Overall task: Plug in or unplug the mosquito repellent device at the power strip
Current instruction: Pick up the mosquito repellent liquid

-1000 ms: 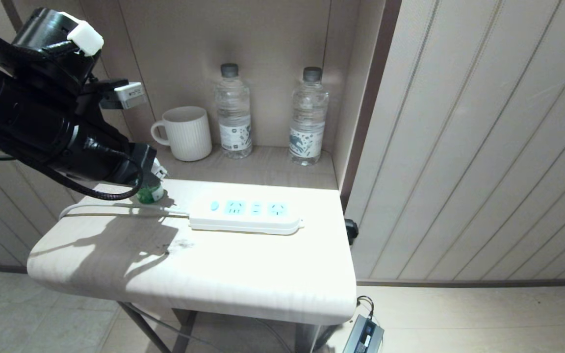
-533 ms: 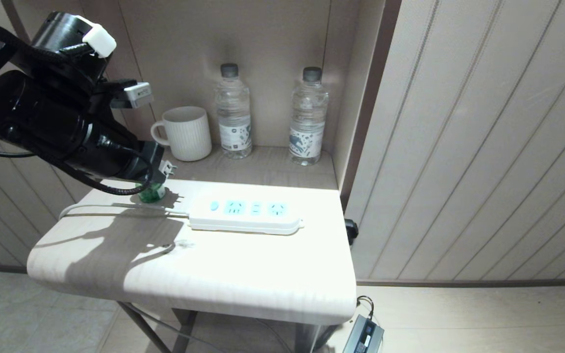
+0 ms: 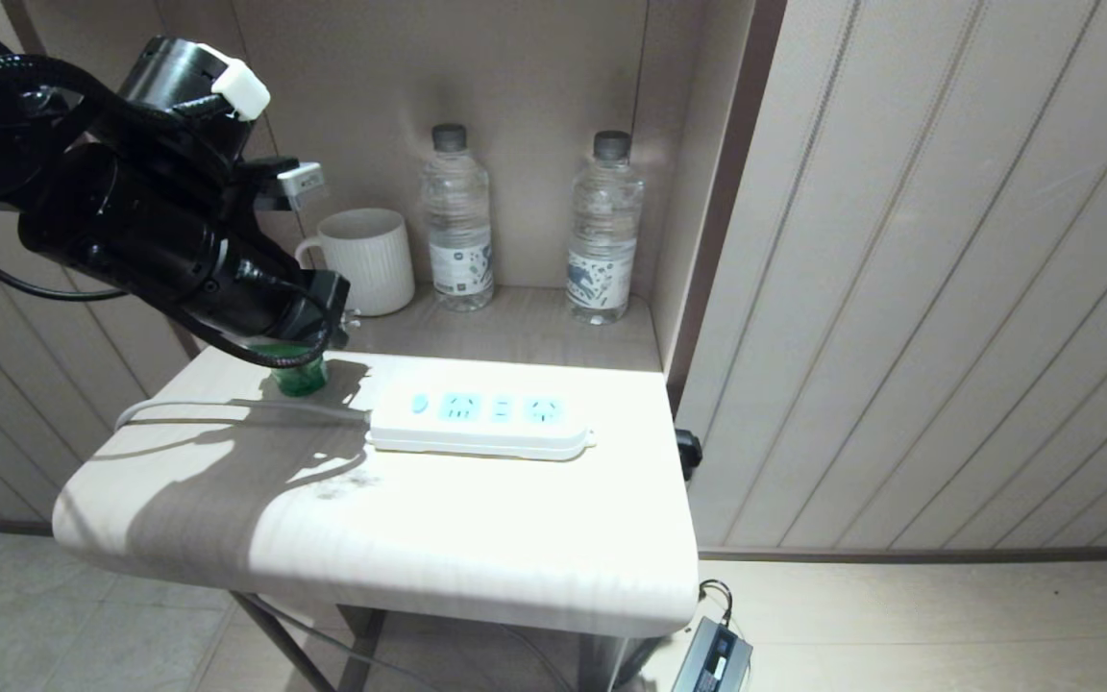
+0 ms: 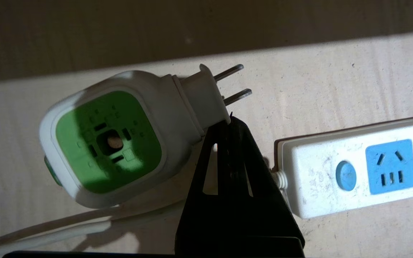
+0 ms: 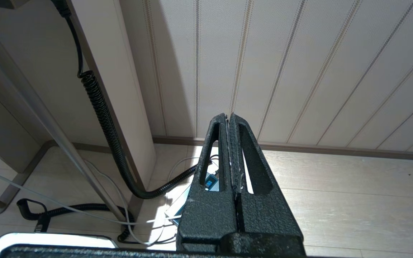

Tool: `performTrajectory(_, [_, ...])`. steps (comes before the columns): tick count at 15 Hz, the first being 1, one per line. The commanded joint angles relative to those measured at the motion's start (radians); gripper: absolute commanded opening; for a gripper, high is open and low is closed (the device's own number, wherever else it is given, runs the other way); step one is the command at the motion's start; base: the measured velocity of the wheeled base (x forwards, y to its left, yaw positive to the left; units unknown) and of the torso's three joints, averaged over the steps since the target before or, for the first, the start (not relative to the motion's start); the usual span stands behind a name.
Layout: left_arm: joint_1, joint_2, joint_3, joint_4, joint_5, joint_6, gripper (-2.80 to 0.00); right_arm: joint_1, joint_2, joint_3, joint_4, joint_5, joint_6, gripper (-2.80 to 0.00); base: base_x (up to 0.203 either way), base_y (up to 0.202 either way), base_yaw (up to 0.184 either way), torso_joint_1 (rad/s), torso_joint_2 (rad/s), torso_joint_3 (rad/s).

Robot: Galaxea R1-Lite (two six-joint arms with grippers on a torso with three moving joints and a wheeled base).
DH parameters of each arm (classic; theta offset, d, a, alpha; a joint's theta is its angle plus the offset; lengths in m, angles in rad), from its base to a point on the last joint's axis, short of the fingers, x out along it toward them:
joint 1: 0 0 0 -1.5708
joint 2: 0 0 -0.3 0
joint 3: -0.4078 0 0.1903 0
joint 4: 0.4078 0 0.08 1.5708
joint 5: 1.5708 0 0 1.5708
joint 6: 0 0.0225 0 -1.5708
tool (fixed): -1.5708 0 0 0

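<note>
Device (image 4: 120, 139) stands unplugged on table (image 3: 477, 538), 2 prongs bare, aimed toward power strip (image 4: 364, 168) nearby. Left gripper (image 4: 231, 120) fingers pressed together, empty, tip touching plug neck, likely nudging it. Right gripper (image 5: 229, 120) parked low, fingers together.

glossy black cylindrical left arm (image 3: 145, 240), white rectangular block on its upper housing, small silver-grey module on the side, thin black cables looping beneath, left gripper (image 4: 230, 123) and right gripper (image 5: 229, 122) of textured black plastic, triangular fingers with cut-out slots
</note>
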Motion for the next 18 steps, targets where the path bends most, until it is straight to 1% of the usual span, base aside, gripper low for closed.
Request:
performTrajectory(1, [-0.004,0.024,-0.032,0.003,0.0,-0.002,-2.8,0.0,0.001,0.0,0.001,0.0,0.0,-2.8,0.0,0.0,0.0,0.0,0.0,0.0])
performTrajectory(12, [-0.014,0.112,-0.147,0.001,0.004,-0.007,-2.8,0.0,0.001,0.0,0.001,0.0,0.0,-2.8,0.0,0.0,0.0,0.0,0.0,0.0])
performTrajectory(18, [-0.014,0.116,-0.147,-0.074,0.025,0.005,-2.8,0.0,0.001,0.0,0.001,0.0,0.0,-2.8,0.0,0.0,0.0,0.0,0.0,0.0])
